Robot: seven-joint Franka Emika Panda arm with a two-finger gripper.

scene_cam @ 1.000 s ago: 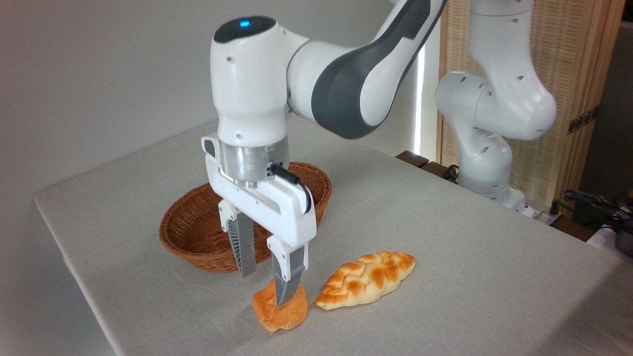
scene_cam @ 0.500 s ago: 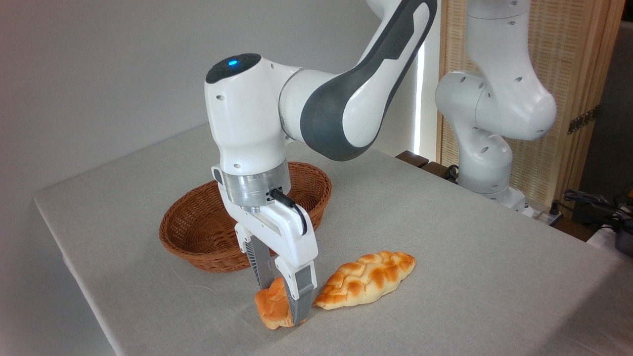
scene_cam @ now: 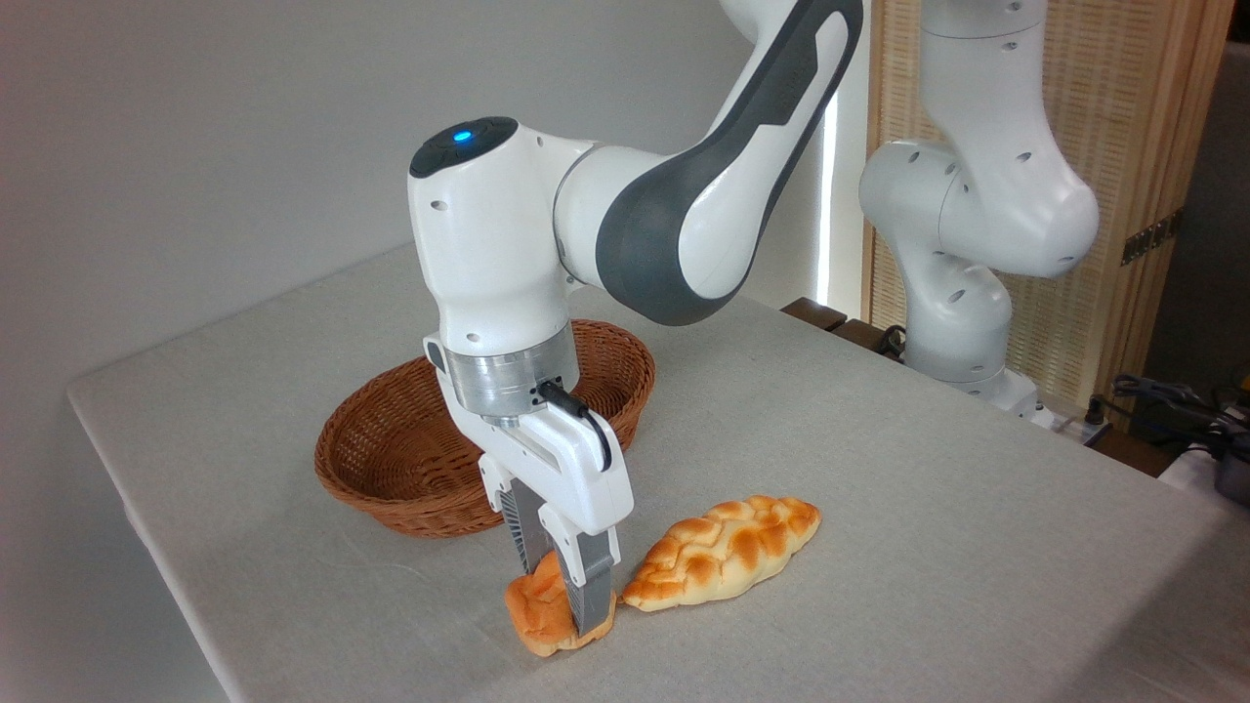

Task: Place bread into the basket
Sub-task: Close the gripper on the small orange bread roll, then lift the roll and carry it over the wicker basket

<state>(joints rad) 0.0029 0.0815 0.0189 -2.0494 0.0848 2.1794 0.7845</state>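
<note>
Here the gripper [scene_cam: 562, 596] points straight down, its two grey fingers [scene_cam: 591, 586] pinched on the small orange bun [scene_cam: 539, 610], which sits squeezed on the grey tablecloth [scene_cam: 879, 469]. The braided loaf [scene_cam: 723, 552] lies just right of it, tip near the bun. The wicker basket [scene_cam: 391, 459] stands behind, apart.

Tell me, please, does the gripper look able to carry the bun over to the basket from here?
Probably yes: the gripper is shut on the bun, and the empty wicker basket sits close behind, nothing between them.
</note>
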